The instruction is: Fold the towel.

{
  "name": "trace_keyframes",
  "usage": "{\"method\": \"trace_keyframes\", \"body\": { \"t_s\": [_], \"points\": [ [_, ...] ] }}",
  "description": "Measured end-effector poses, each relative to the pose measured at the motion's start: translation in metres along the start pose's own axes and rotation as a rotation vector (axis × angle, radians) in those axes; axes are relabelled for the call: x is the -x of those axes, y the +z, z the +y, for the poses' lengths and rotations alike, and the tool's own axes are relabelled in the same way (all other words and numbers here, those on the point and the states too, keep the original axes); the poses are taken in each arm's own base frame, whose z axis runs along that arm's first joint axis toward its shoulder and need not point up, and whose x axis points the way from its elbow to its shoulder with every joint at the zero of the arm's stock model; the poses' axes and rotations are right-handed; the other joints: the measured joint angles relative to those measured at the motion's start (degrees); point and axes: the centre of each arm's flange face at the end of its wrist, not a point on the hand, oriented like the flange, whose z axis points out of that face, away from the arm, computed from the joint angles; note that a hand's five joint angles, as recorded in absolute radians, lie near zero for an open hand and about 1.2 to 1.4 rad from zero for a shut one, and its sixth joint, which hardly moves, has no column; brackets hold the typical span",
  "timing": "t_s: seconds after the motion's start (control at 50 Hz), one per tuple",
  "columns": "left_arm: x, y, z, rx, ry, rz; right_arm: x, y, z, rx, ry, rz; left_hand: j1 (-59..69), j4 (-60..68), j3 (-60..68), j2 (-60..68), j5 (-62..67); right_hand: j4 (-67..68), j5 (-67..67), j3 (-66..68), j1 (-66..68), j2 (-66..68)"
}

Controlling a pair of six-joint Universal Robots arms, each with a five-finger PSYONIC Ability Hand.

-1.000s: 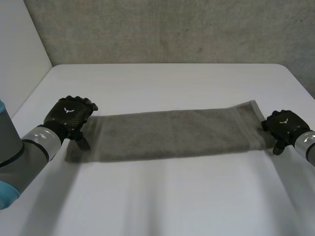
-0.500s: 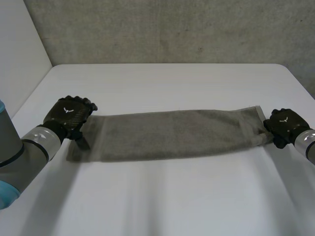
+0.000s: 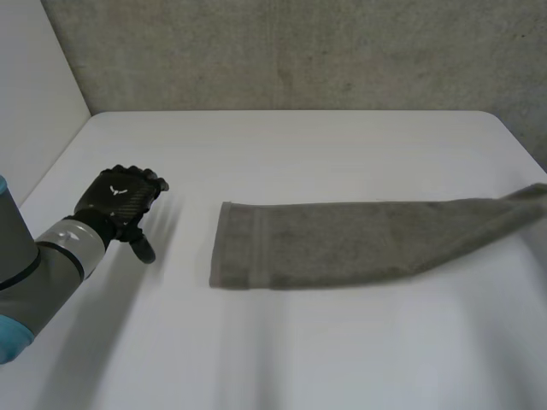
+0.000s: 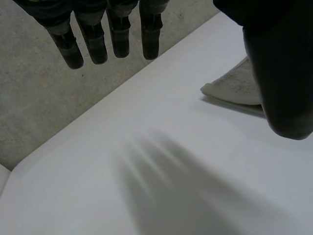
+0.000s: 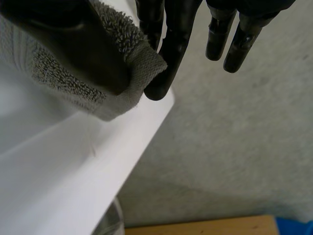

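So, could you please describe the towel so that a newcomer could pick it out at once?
On the white table, look at the right half: a long grey towel lies as a narrow strip from mid-table to the right edge. It is the only cloth there, its right end pinched in the right hand, its banded left end apart from the open left hand.

Open table (image 3: 184,248) separates left hand (image 3: 120,198) from towel (image 3: 342,235).

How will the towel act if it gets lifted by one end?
Probably floppy: the towel lies limp on the table. Its looped pile looks grippy, so the right hand, pinching one end, likely won't slip. It should drag rather than roll.
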Motion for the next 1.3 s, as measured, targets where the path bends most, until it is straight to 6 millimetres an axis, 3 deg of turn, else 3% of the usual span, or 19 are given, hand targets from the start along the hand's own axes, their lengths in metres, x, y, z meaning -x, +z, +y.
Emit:
{"method": "trace_keyframes", "body": {
  "t_s": [0.1, 0.18, 0.26, 0.28, 0.4, 0.52, 0.68, 0.78, 0.88, 1.04, 1.16, 1.3],
  "points": [
    [0.001, 0.0, -0.001, -0.002, 0.001, -0.007, 0.006, -0.004, -0.049, -0.127, -0.031, -0.003, 0.0, 0.0, 0.0, 0.0, 0.0, 0.0, 0.0, 0.0, 0.06, 0.0],
    [0.001, 0.0, -0.002, -0.003, 0.001, -0.01, 0.028, -0.012, -0.095, -0.247, -0.049, -0.048, 0.0, 0.0, 0.0, 0.0, 0.0, 0.0, 0.0, -0.01, 0.2, 0.0],
    [0.002, -0.001, -0.002, -0.005, 0.002, -0.012, 0.063, -0.027, -0.149, -0.392, -0.069, -0.117, 0.0, 0.0, 0.0, 0.0, 0.0, 0.0, 0.0, 0.0, 0.26, 0.0],
    [0.002, -0.001, -0.002, -0.005, 0.002, -0.013, 0.067, -0.029, -0.155, -0.408, -0.07, -0.125, 0.0, 0.0, 0.0, 0.0, 0.0, 0.0, 0.0, -0.01, 0.26, 0.0],
    [0.003, -0.001, -0.004, -0.01, 0.003, -0.019, 0.135, -0.051, -0.215, -0.581, -0.065, -0.258, 0.0, 0.0, 0.0, 0.0, 0.0, 0.0, 0.01, 0.0, 0.29, 0.0],
    [0.004, -0.002, -0.006, -0.015, 0.005, -0.024, 0.203, -0.075, -0.247, -0.675, -0.061, -0.394, 0.0, 0.0, 0.0, 0.0, 0.0, 0.0, 0.02, -0.01, 0.31, 0.0],
    [0.006, -0.002, -0.007, -0.017, 0.004, -0.03, 0.285, -0.106, -0.258, -0.721, -0.086, -0.545, 0.0, 0.0, 0.0, 0.0, 0.0, 0.0, 0.02, 0.0, 0.31, 0.0],
    [0.006, -0.002, -0.006, -0.017, 0.004, -0.03, 0.319, -0.12, -0.255, -0.722, -0.101, -0.606, 0.0, 0.0, 0.0, 0.0, 0.0, 0.0, 0.02, 0.0, 0.33, 0.0],
    [0.006, -0.002, -0.006, -0.016, 0.004, -0.03, 0.33, -0.129, -0.257, -0.729, -0.102, -0.624, 0.0, 0.0, 0.0, 0.0, 0.0, 0.0, 0.02, -0.01, 0.33, 0.0],
    [0.006, -0.002, -0.006, -0.015, 0.004, -0.03, 0.323, -0.135, -0.266, -0.741, -0.071, -0.619, 0.0, 0.0, 0.0, 0.0, 0.0, 0.0, 0.02, 0.0, 0.46, 0.0],
    [0.006, -0.002, -0.006, -0.015, 0.004, -0.03, 0.327, -0.135, -0.26, -0.723, -0.07, -0.636, 0.0, 0.0, 0.0, 0.0, 0.0, 0.0, -2.04, -0.01, -0.5, -1.95],
    [0.005, -0.002, -0.006, -0.016, 0.004, -0.028, 0.332, -0.134, -0.253, -0.692, -0.067, -0.646, 0.0, 0.0, 0.0, 0.0, 0.0, 0.0, -39.57, 0.0, -36.59, -37.9]
  ]
}}
